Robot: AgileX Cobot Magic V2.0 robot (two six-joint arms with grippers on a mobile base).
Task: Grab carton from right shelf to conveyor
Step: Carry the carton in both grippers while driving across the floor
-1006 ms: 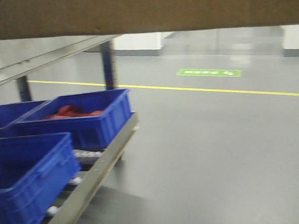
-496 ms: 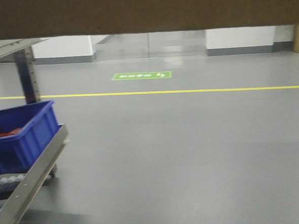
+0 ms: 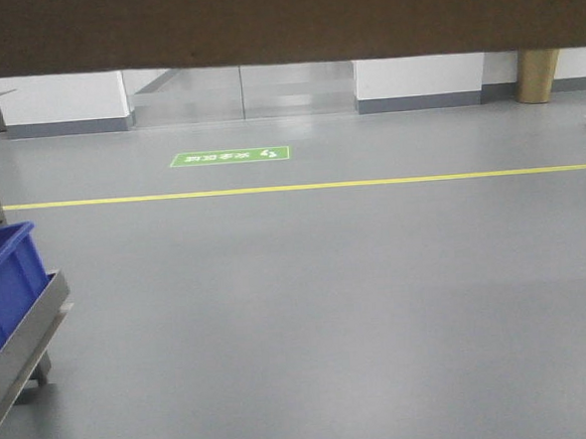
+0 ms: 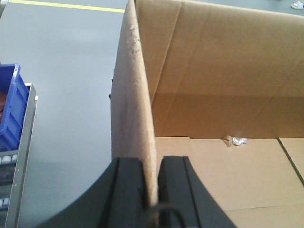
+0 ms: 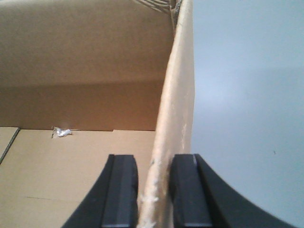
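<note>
The carton is a brown cardboard box filling the top strip of the front view, held up above the floor. In the left wrist view my left gripper is shut on the carton's left wall, which stands between the two black fingers. In the right wrist view my right gripper is shut on the carton's frayed right wall. The open inside of the carton shows in both wrist views. The right shelf and the conveyor are out of view.
A sloped grey rack with a blue bin stands at the left edge; the bin also shows in the left wrist view. Grey floor ahead carries a yellow line and a green sign. A tan pillar stands far right.
The front view has swung to the right: the rack and blue bins have slid left, almost out of frame. The carton stays at the top of the view in both grippers.
</note>
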